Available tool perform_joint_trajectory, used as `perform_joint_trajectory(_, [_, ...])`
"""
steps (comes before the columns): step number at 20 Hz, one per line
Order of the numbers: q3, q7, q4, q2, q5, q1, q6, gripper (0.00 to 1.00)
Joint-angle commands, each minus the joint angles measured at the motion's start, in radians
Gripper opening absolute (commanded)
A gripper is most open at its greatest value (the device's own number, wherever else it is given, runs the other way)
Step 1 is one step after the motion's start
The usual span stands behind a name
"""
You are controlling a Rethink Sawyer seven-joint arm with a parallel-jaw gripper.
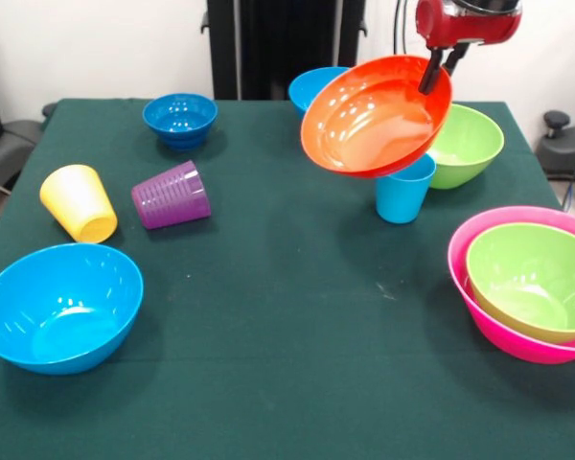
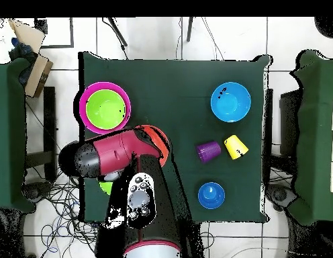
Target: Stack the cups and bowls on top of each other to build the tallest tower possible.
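My gripper is shut on the far rim of the orange bowl and holds it tilted in the air, just above the upright light blue cup. In the overhead view the arm hides the gripper, and only a sliver of the orange bowl shows. A lime green bowl stands behind the cup. A second lime green bowl sits nested in the large pink bowl at the right. The yellow cup and purple cup lie on their sides at the left.
A light blue bowl stands at the front left, and a small dark blue bowl at the back left. Another light blue bowl is partly hidden behind the orange one. The table has a dark green cloth.
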Motion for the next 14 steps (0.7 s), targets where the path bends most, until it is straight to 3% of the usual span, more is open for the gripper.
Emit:
perform_joint_trajectory(1, [0.004, 0.090, 0.035, 0.073, -0.061, 0.015, -0.068, 0.00])
perform_joint_trajectory(14, [-0.009, 0.100, 0.025, 0.080, -0.048, 0.031, -0.067, 0.00])
